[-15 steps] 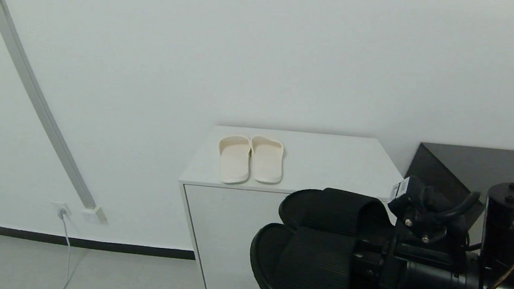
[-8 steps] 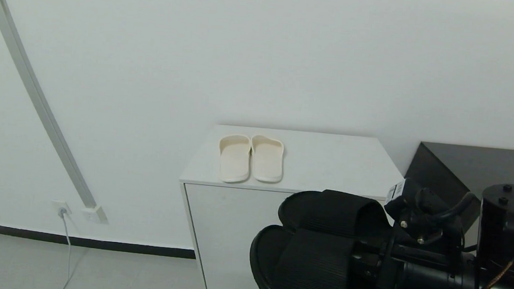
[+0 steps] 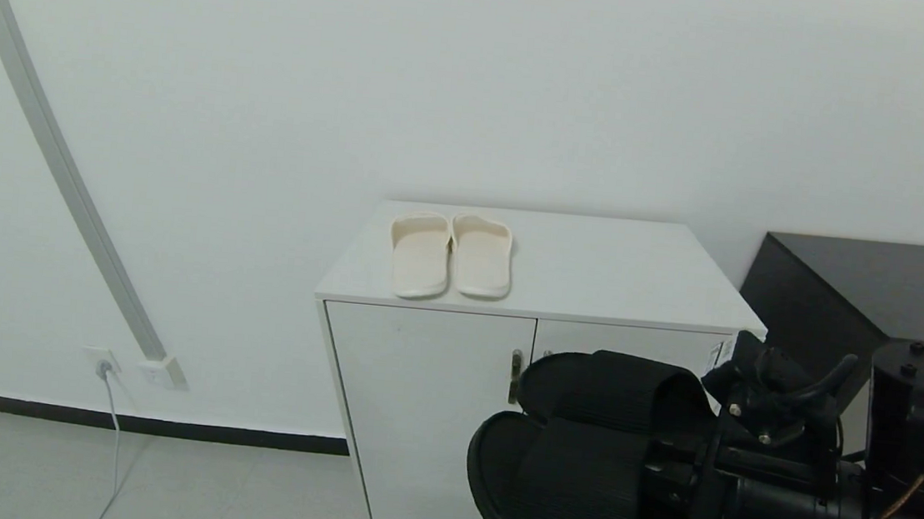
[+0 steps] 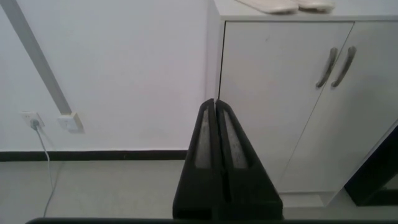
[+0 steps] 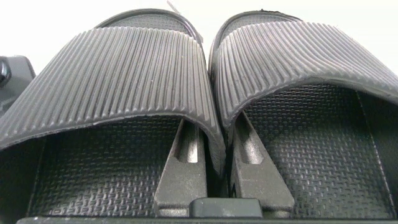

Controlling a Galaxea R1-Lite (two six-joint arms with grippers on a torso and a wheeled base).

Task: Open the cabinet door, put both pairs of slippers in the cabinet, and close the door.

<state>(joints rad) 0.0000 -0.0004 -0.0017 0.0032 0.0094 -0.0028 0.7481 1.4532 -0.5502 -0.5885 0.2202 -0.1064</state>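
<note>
Head view: found cabinet (image 3: 417,389) doors shut, cream slippers (image 3: 450,254) on top twd its L side, black slippers (image 3: 578,462) held low before R door. Judged best: pull handles (image 3: 514,375) w/ free arm first.

L wrist view: found left gripper (image 4: 216,124) pressed closed, empty, apart from handles.

R wrist view: found right gripper (image 5: 214,165) clamped on both black slippers' adjoining inner walls, betw. its fingers.

1. 2 cream slippers (image 3: 421,254), one pair, centre of head view.
2. 2 black slippers (image 3: 577,479), one pair, lower right.
3. 1 cabinet (image 3: 415,414).
4. 2 doors (image 4: 273,93).
5. 2 handles (image 4: 326,67).
</note>
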